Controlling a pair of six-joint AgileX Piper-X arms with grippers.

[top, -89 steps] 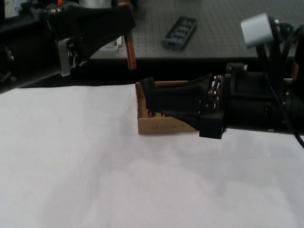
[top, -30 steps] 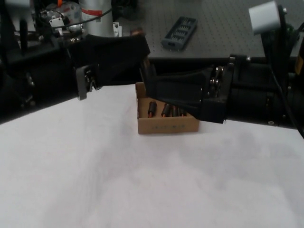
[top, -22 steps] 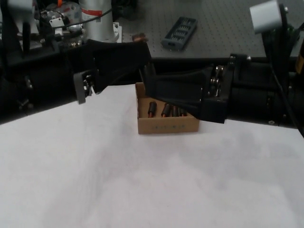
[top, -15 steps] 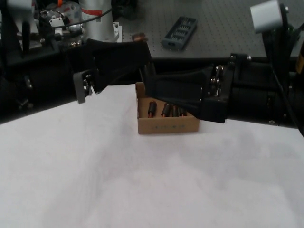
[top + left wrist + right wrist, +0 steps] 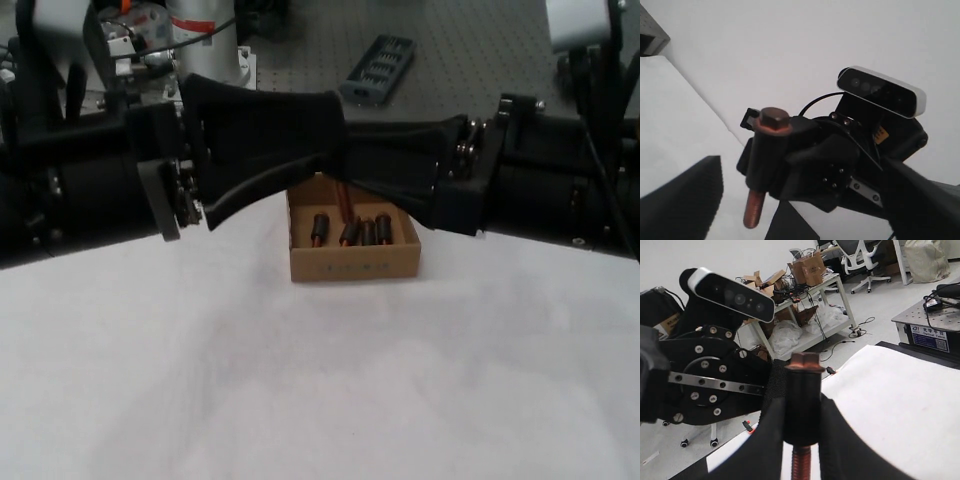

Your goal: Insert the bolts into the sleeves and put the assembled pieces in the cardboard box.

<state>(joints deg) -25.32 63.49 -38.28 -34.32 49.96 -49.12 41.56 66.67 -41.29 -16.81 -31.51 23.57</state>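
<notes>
Since half a second ago the left arm has swung right. Its left gripper [image 5: 322,140], then already over the cardboard box [image 5: 352,265], still hangs above the box's far left corner, tip to tip with the right gripper [image 5: 802,407]. The right gripper has drawn back to the right a little, so more of the box's inside shows. Three seconds ago the left gripper held the copper bolt alone, far left of the box. Now the bolt [image 5: 804,361] stands in a black sleeve [image 5: 802,385], hex head above, bare thread below. The right gripper's fingers clamp that sleeve from both sides, in the air over the box. The left gripper's fingers [image 5: 682,200] stand wide apart with nothing held between them. Count: two arms, two grippers, one cardboard box, four assembled pieces [image 5: 320,228] in a row inside it, and one more bolt-and-sleeve up in the right gripper. One white sheet [image 5: 300,380] lies under the box, which sits toward the sheet's far edge at mid-width. On the grey perforated bench [image 5: 470,50] beyond are one grey bit case [image 5: 378,68] and, far left, one metal cylinder [image 5: 205,40]. Writing: a faint line of marks on the box's near wall, too small to read, and a white printed label on a grey block [image 5: 927,315] in the right wrist view.
</notes>
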